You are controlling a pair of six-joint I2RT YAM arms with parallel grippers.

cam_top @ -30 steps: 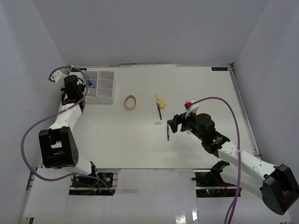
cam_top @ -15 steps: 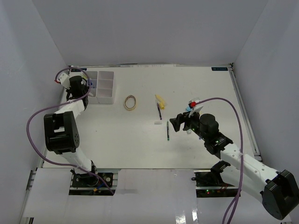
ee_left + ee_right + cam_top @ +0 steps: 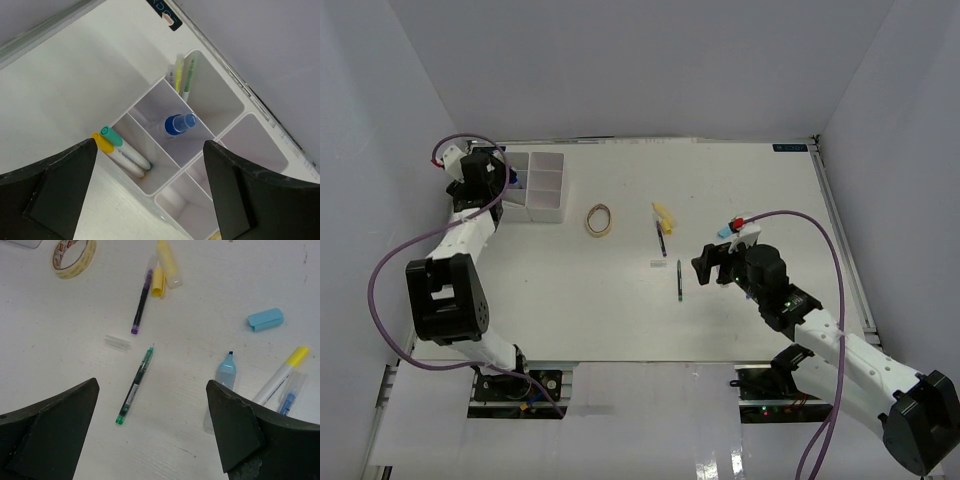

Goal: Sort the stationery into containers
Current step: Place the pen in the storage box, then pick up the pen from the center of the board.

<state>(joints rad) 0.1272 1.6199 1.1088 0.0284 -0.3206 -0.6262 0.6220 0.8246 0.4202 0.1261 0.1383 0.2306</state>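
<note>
The table (image 3: 570, 310) carries the tray (image 3: 546, 213) at its far left corner, and that tray is partly filled. In the left wrist view, three of its compartments hold something. One has two pale highlighters (image 3: 181, 75), the next a bottle (image 3: 177, 124) with a blue cap, and the third two white markers (image 3: 125, 154) capped yellow and teal. The other compartments that show look bare. The left gripper (image 3: 150, 165) hangs right over the tray, its jaws spread wide with nothing between them.

The right gripper (image 3: 705, 266) hovers well to the right of the tray, jaws likewise released and empty. What is left to sort lies out that way. The ring (image 3: 74, 255) is nearest the tray. Farther right of it are the yellow marker (image 3: 169, 262), the purple pen (image 3: 141, 302) and the green pen (image 3: 135, 387). Farthest from the tray lie an uncapped blue highlighter (image 3: 225, 374) and a yellow-tipped pen (image 3: 280, 377). Smallest are the loose blue cap (image 3: 266, 320) and the clear cap (image 3: 118, 342).

With five pieces stowed and more than that on the table, the sorting looks about a third done. No piece is in hand for the next trip.
</note>
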